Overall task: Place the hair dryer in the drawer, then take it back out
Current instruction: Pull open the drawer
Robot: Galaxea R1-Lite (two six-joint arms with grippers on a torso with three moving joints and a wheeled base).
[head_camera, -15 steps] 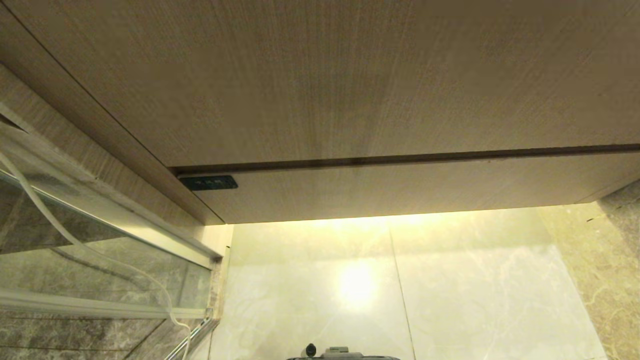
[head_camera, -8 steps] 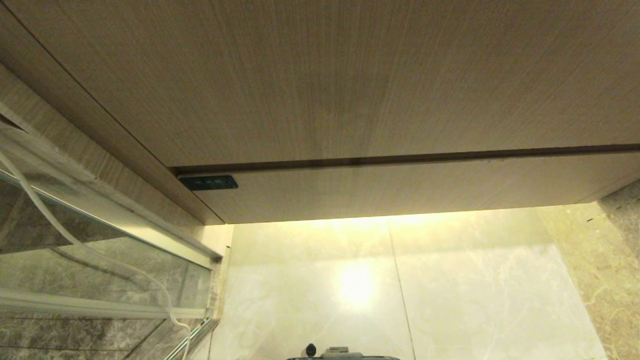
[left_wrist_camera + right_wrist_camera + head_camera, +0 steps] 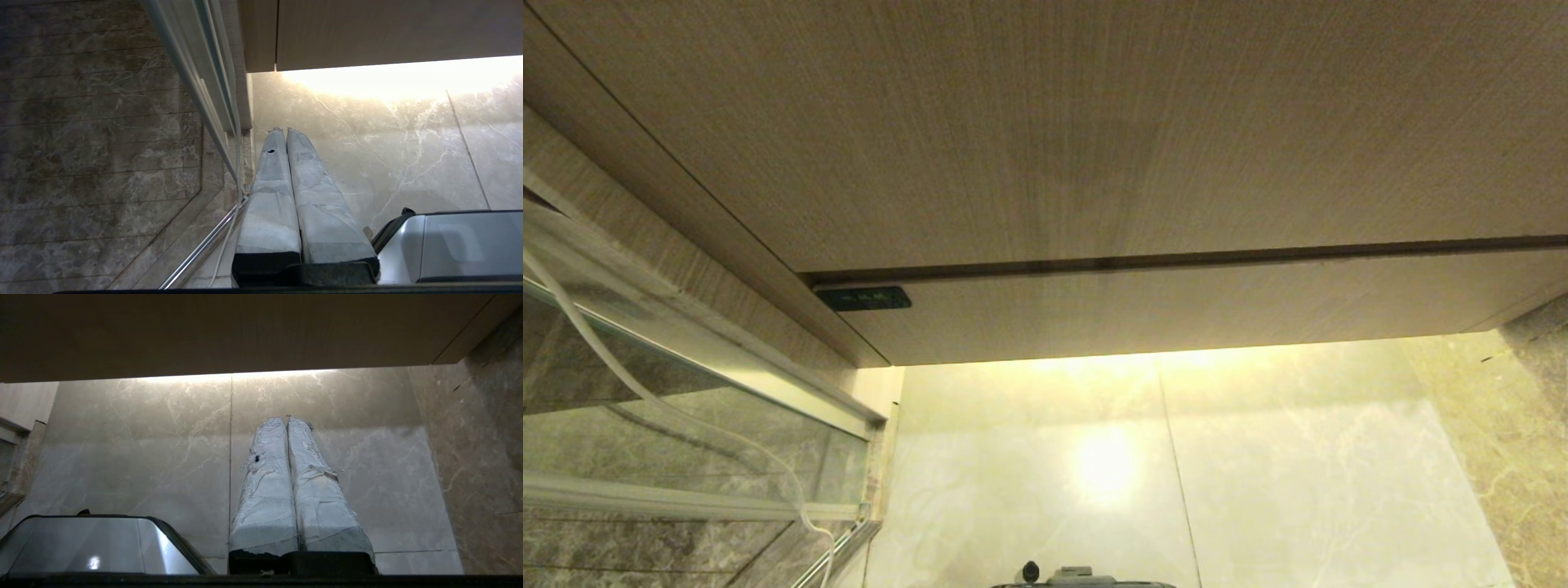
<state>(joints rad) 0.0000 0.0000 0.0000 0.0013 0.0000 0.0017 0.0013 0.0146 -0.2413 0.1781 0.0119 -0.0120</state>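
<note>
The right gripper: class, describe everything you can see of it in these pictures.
The right gripper shows only in its own wrist view: two long tapering jaws wrapped in crumpled, fraying pale grey tape, on a black base. One wrap has a small dark hole. The jaws are shut together, empty, touching nothing, pointing at the glossy beige marble floor.

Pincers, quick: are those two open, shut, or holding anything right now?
Left pincer: shut, holding nothing.
Right pincer: shut, holding nothing.

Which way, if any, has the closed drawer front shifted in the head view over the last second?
No. The drawer front sits unchanged against the floor tile seam.
</note>
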